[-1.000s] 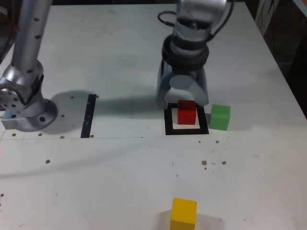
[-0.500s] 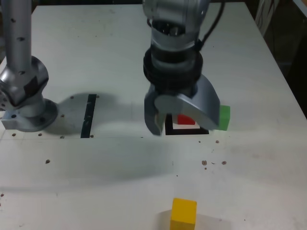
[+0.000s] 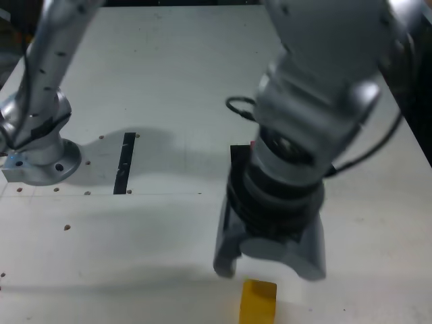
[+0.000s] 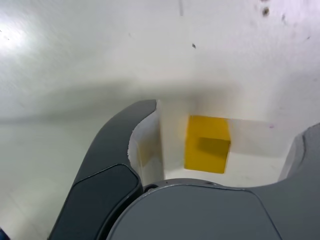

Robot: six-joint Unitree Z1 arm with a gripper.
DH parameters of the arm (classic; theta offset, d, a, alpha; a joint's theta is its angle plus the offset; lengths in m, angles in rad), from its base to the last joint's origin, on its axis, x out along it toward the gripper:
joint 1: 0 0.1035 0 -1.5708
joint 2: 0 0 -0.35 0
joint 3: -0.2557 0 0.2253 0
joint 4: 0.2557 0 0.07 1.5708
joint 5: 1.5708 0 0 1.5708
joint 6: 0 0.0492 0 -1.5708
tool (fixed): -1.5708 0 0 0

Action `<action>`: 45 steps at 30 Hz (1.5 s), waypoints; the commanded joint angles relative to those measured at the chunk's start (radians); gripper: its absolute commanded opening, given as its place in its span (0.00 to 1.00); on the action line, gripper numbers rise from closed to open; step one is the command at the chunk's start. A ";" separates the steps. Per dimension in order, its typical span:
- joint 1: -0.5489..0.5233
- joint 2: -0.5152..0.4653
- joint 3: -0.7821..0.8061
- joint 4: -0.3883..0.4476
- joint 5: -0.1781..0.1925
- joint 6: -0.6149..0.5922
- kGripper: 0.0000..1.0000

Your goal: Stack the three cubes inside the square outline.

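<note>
Your fingers (image 3: 270,266) gape wide over the yellow cube (image 3: 258,301), low in the frame; an off-centre descent could knock it aside.

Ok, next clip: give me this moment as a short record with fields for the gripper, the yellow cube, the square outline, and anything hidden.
gripper: gripper open, pointing down, fingers spread above the table
held: nothing
yellow cube: yellow cube on the table, between the open fingers in the wrist view, not gripped
square outline: square outline only a corner shows behind the arm in the exterior view
hidden: red and green cubes mostly or wholly behind the arm; cannot tell their places
tape strip: tape strip on the exterior view's left, near the arm's base
</note>
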 commanded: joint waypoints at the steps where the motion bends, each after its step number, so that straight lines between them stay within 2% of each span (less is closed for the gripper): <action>1: -0.004 0.007 -0.009 0.016 -0.013 -0.006 0.88; 8: -0.006 0.053 -0.028 0.027 -0.056 -0.006 0.82; 15: -0.006 0.086 -0.041 0.035 -0.121 -0.004 0.75; 17: -0.006 0.104 -0.052 0.033 -0.143 -0.002 0.71; 20: -0.006 0.123 -0.068 0.027 -0.157 0.002 0.64; 28: -0.005 0.142 -0.069 0.016 -0.144 0.015 0.56; 45: -0.001 0.149 -0.069 0.000 -0.115 0.026 0.29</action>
